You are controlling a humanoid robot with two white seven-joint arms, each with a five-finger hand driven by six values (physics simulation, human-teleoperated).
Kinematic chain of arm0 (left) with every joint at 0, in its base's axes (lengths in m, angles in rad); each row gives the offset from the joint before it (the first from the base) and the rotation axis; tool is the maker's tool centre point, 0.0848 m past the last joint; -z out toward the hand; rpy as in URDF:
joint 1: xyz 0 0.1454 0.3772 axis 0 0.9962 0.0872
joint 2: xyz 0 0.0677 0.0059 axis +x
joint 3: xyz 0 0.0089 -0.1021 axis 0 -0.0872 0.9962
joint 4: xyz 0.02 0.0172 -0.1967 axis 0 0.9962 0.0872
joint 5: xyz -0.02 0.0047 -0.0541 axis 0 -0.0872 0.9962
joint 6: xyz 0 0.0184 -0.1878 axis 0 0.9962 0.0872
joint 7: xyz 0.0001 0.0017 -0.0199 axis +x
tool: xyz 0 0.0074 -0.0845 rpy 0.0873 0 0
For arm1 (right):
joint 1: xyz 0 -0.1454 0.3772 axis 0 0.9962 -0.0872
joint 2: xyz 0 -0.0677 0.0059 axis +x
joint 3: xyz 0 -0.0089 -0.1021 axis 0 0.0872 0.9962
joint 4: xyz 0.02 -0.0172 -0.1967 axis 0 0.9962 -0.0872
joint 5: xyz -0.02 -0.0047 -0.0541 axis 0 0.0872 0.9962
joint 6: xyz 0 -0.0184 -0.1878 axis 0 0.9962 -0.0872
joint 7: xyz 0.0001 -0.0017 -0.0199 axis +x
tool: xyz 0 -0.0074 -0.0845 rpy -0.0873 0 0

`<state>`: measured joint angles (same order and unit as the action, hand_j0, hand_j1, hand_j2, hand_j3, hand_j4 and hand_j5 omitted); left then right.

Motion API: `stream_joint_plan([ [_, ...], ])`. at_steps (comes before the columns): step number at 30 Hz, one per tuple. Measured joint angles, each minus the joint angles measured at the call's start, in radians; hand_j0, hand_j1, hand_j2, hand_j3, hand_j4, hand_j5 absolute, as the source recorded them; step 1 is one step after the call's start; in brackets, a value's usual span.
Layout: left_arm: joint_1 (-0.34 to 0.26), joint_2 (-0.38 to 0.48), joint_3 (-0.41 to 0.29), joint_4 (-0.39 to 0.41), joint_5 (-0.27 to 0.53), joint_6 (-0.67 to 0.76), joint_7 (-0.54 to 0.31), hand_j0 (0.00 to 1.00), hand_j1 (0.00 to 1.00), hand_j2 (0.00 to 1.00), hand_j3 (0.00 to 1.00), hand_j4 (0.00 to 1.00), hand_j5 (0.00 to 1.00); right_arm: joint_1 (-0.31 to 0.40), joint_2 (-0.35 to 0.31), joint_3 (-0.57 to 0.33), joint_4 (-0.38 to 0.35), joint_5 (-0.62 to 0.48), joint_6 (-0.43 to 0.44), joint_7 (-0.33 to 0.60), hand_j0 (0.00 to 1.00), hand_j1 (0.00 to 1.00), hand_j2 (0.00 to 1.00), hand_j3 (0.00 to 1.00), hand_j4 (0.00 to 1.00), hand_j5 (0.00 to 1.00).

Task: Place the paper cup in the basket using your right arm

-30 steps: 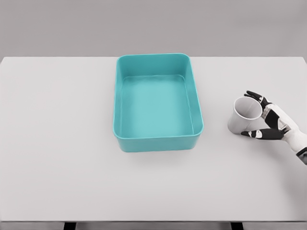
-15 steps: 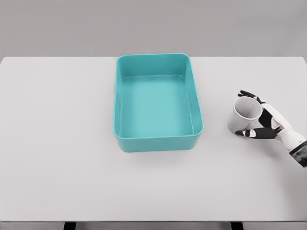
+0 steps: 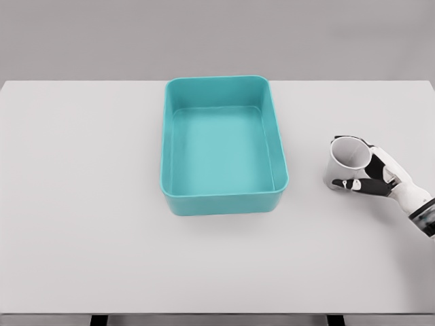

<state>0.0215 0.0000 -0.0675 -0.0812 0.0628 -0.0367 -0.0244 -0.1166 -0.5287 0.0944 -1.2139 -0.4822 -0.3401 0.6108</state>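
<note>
A white paper cup [image 3: 345,160] stands upright on the table, to the right of the teal basket [image 3: 223,197]. My right hand [image 3: 363,171] comes in from the lower right and wraps the cup's right side. Its thumb [image 3: 353,185] lies across the cup's near base and its fingers curl around the far side by the rim. The cup rests on the table surface. The basket is rectangular, open-topped and holds nothing. The left arm is out of sight.
The white table [image 3: 81,204] spans the whole view, with its front edge near the bottom of the picture. A gap of bare tabletop separates the cup from the basket's right wall [image 3: 280,153].
The right hand has slid left and closed in around the cup, the thumb moving farther across its near base. The cup has stayed in place.
</note>
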Motion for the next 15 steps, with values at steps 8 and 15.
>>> stream_joint_plan([
  [8, 0.000, 0.000, 0.000, 0.000, 0.000, 0.000, 0.000, 1.00, 1.00, 1.00, 1.00, 1.00, 1.00, 0.002, -0.001, -0.003, -0.003, 0.002, 0.000, 0.000, 0.63, 0.63, 0.63, 0.63, 0.63, 0.63],
  [15, 0.000, 0.000, 0.000, 0.000, 0.000, 0.000, 0.000, 1.00, 1.00, 1.00, 1.00, 1.00, 1.00, 0.002, -0.001, -0.003, -0.004, 0.005, -0.001, 0.000, 0.55, 0.55, 0.55, 0.55, 0.55, 0.55],
])
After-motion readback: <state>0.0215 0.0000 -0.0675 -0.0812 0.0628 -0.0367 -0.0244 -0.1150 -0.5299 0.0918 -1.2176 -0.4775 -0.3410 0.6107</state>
